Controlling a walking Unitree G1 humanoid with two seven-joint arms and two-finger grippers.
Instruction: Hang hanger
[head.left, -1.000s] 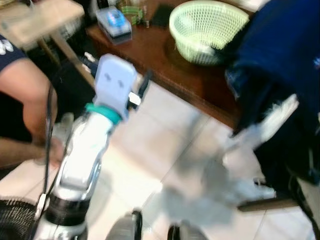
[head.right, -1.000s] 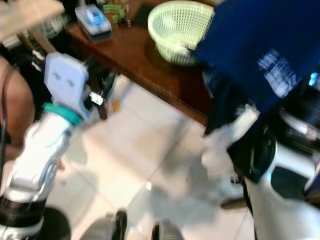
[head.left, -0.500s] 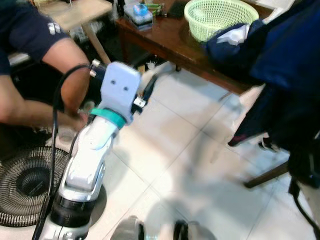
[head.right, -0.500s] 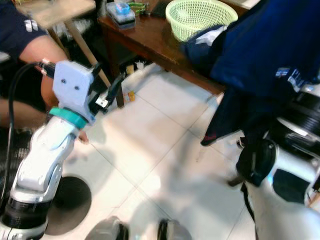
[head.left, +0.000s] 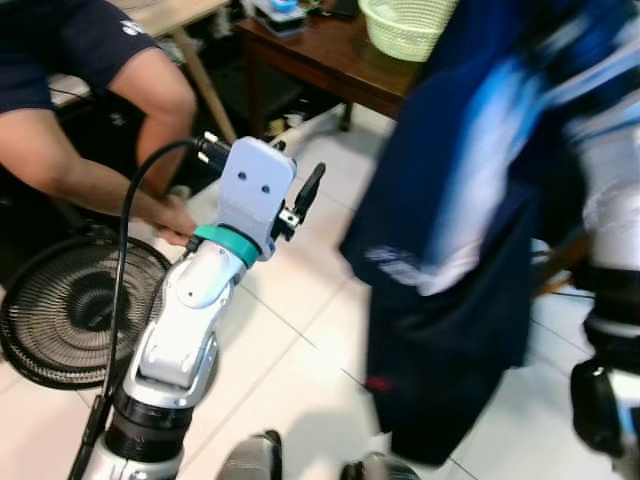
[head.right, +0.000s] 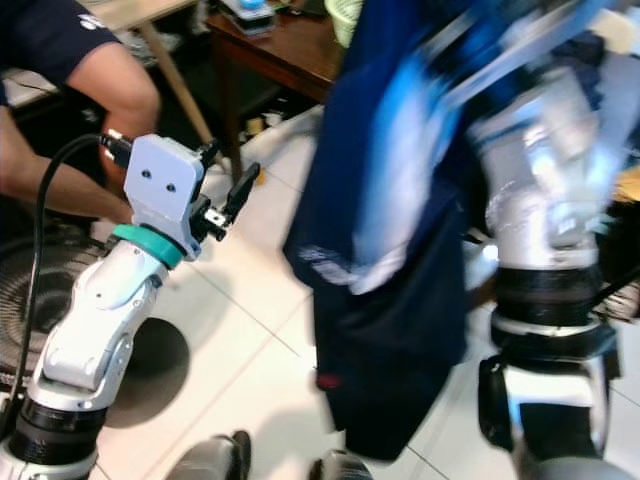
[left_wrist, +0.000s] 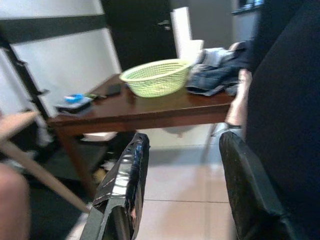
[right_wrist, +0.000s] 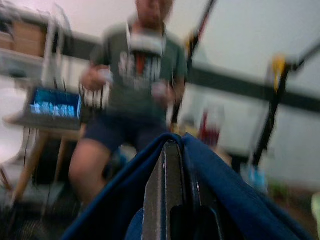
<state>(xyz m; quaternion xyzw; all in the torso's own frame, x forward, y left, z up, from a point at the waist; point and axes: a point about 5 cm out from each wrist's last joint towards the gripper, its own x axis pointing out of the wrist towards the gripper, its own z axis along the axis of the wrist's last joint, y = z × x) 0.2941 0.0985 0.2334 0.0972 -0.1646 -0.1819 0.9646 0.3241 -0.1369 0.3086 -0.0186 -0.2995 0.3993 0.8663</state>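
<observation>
- While the dark navy blue garment hangs blurred in front of the robot's right side, its hem ends just above the pale tiled floor; the hanger itself cannot be made out under the cloth.
- The right gripper shows in its wrist view with its 2 black fingers pressed together, navy cloth draped over both sides of them.
- The left gripper is raised beside the garment, its 2 black fingers spread apart with nothing between them.
- Beyond it stands a dark brown wooden table bearing a pale green plastic mesh basket.
- A person's bare lower leg reaches down near a round black wire fan grille lying on the floor.
- The same person, in a grey shirt, appears, blurred, in the right wrist view.
</observation>
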